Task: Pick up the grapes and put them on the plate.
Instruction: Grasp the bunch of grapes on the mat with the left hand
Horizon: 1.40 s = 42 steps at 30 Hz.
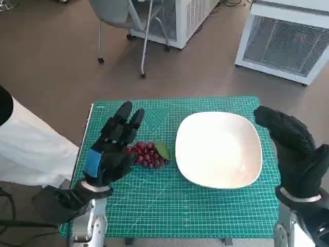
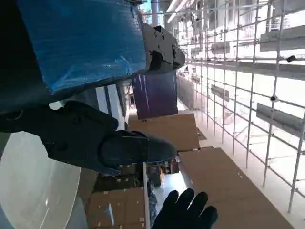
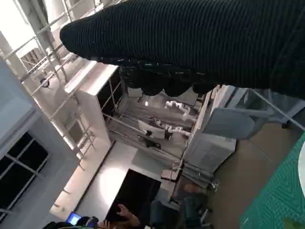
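Clearly, the left hand point(image 1: 114, 149) hung over the green cutting mat point(image 1: 169, 206) that covered the counter point(image 1: 90, 116), and its black fingers point(image 1: 125, 119) were stretched out and spread apart, holding nothing. The grapes point(image 1: 146, 154), a small dark red bunch with a green leaf point(image 1: 162, 150), lay on the mat just beside the thumb side of those fingers, partly hidden under the hand; I could not tell if the hand touched them. Beyond the grapes, away from the left fingers, stood the white plate point(image 1: 218, 149), and the leaf was near its rim but apart from it. The right hand point(image 1: 290, 149) in its black knitted glove was on the far side of the plate, its fingers point(image 1: 272, 121) reaching beside the plate's rim with nothing in them; they looked loosely extended, though how wide they stood I could not tell. In the left wrist view the plate point(image 2: 33, 191) showed as a pale curve under the left hand point(image 2: 81, 47), and the tips of the gloved right hand point(image 2: 187, 210) appeared beyond it. On the floor past the counter stood a grey chair point(image 1: 123, 20) and two white machines point(image 1: 288, 41).
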Tool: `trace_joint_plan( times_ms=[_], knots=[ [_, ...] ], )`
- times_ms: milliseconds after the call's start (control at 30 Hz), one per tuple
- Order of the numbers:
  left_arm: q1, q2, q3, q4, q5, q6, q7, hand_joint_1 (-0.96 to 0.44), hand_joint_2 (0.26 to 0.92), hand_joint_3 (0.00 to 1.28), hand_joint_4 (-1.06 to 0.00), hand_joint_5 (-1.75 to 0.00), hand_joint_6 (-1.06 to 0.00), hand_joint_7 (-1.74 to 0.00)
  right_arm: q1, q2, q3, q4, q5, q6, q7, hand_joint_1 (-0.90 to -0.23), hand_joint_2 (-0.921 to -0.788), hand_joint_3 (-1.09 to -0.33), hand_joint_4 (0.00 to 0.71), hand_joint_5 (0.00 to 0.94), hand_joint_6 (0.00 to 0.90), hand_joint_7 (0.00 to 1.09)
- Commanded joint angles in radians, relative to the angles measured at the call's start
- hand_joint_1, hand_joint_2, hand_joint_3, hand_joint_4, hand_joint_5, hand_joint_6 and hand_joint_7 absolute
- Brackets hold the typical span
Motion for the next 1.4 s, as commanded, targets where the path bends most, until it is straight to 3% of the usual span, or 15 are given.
trace_joint_plan(
  times_ms=[33,1400],
  knots=[
    [0.015,0.009,0.003,-0.02,-0.01,0.005,0.0,-0.43,0.921,0.27,-0.21,0.0,-0.25,-0.05,0.02,0.006,0.002,0.001,0.002,0.013,-0.003,-0.513,-0.921,-0.664,0.37,0.0,-0.001,0.68],
    [0.016,0.009,-0.001,-0.014,0.001,0.009,0.009,-0.42,0.921,0.27,-0.21,0.0,-0.24,-0.06,0.016,0.008,-0.008,0.014,-0.003,0.003,-0.008,-0.515,-0.921,-0.663,0.365,0.0,-0.001,0.68]
  ],
)
